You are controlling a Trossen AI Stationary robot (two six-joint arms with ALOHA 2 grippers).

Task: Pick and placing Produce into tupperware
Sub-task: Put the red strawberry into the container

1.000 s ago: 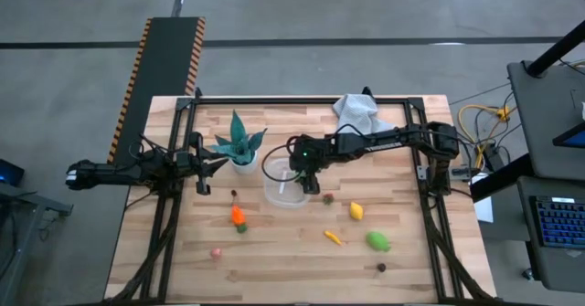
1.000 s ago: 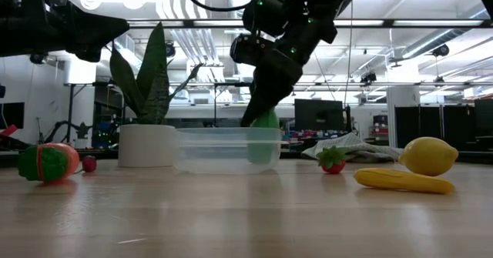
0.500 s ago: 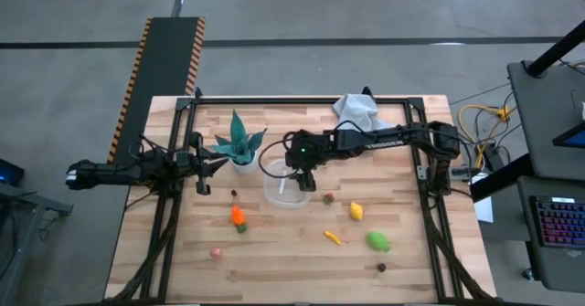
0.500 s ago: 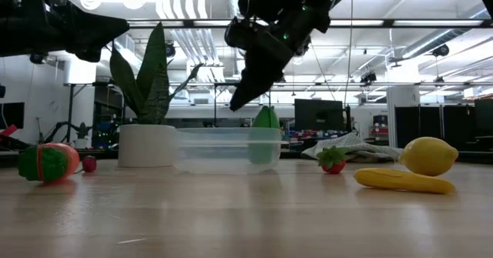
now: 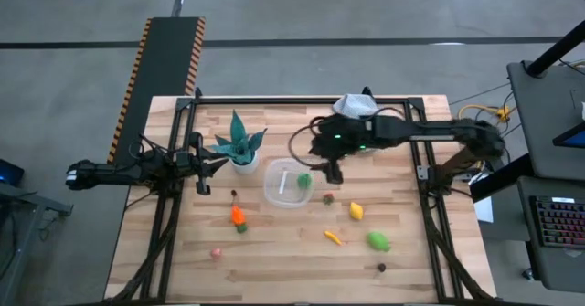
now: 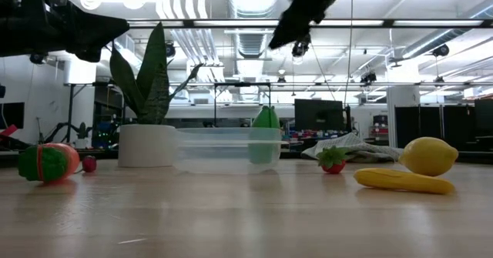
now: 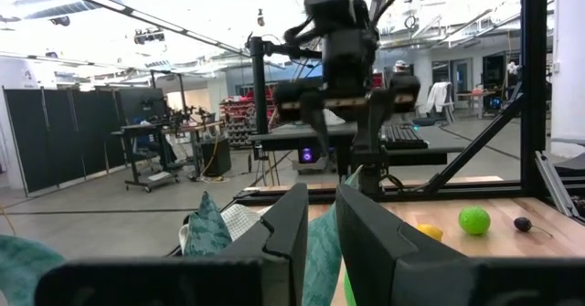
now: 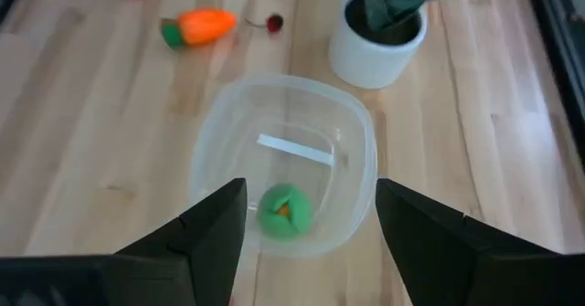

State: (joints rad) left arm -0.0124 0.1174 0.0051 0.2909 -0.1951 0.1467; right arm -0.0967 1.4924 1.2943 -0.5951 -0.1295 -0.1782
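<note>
Wood-plank table (image 5: 274, 251), clear rounded tupperware (image 5: 287, 184)

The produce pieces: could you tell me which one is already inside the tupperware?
The green piece alone lies inside the tupperware. The lemon, carrot and the others lie on the wooden table.

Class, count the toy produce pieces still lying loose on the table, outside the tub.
8: dark berry, carrot, pink piece, strawberry, lemon, yellow piece, lime-green piece, dark piece. Another may hide.
</note>
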